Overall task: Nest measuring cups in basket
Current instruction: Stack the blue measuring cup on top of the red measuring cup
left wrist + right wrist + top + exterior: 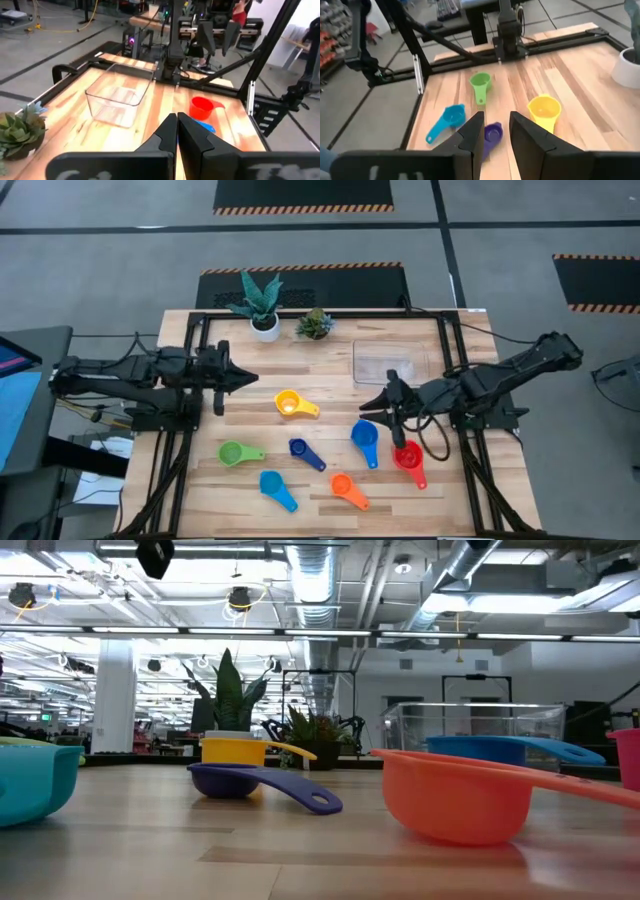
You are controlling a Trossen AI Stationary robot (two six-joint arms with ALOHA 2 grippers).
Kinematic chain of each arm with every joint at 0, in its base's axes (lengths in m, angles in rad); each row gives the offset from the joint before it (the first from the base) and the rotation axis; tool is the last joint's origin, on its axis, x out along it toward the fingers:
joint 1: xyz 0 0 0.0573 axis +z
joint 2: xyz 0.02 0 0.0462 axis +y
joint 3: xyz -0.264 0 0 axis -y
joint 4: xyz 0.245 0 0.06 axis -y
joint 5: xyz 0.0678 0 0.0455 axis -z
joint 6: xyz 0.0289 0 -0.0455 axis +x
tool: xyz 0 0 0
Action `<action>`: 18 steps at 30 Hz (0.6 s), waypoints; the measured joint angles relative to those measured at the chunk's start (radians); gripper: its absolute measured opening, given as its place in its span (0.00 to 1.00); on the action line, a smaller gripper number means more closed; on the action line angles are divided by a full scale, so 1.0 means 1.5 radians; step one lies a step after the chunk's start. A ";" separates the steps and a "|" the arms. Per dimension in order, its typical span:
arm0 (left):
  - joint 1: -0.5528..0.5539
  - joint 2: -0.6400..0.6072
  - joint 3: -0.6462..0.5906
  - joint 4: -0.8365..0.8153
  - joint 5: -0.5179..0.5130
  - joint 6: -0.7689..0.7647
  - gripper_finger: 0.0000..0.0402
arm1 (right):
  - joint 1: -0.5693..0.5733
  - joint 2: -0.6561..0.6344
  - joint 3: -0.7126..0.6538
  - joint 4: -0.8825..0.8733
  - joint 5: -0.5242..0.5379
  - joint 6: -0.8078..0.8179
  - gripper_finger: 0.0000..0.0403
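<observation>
Cups I count: seven scattered on the wood table [330,375], smooth round plastic scoops. One clear, rounded basket [390,363] sits empty behind them. My left gripper [245,378] is pinched together; my right gripper [368,402] stands parted, holding nothing.

Both arms are showing dark, angular housings, tapering to a black left gripper [243,377] and right gripper [368,403]; black cables, apparently bundled, are looping beside the right one.

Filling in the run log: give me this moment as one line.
left pincer: shut, moving | right pincer: open, empty, above cups | basket: empty | cups: loose on table
</observation>
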 joint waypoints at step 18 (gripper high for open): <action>0.000 0.185 0.000 -0.012 0.000 0.001 0.00 | -0.006 0.090 0.000 -0.007 0.001 0.000 0.29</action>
